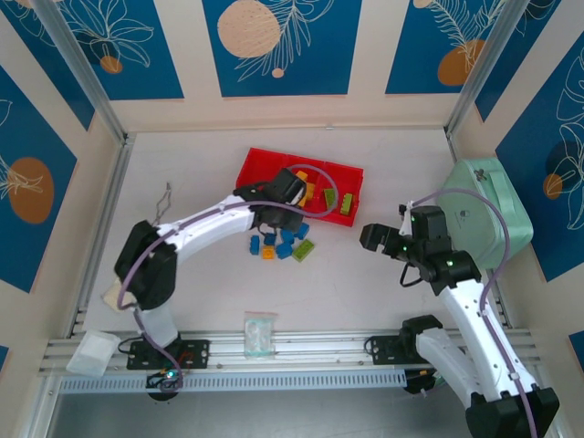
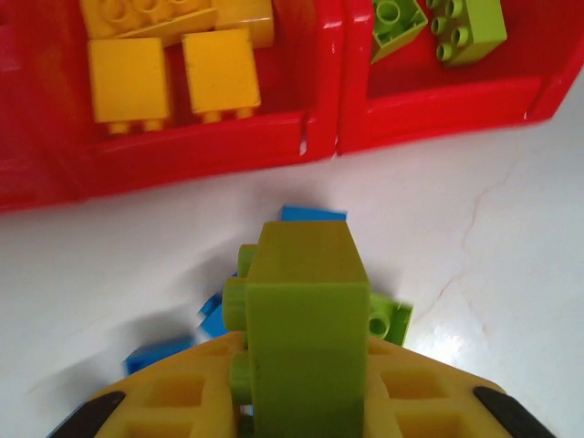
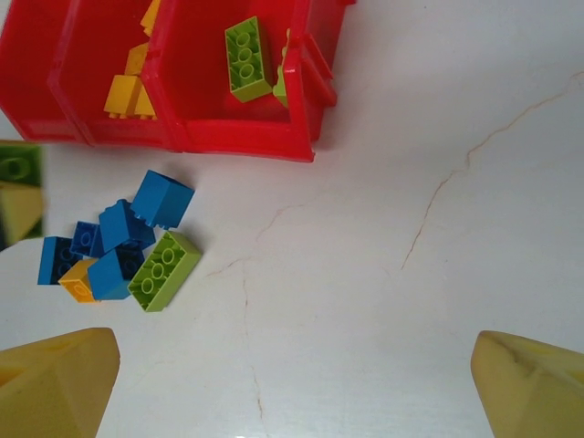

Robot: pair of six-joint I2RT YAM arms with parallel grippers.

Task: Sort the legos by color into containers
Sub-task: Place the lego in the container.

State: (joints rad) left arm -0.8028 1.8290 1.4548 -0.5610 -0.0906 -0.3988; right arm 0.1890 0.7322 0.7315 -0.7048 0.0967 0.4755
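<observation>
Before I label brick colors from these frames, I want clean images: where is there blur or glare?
Left wrist: the held lime green brick is fairly sharp, the blue bricks under it are smeared, glare on the table. Right wrist: the red tray is crisp, the yellow fingertips soft. Top external: even light, faint shadows.

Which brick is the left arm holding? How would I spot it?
Find the long red tray on the table. Just in front of it, the left gripper is shut on a lime green brick above a loose pile. The pile's other green brick lies flat on the table beside blue ones.
</observation>
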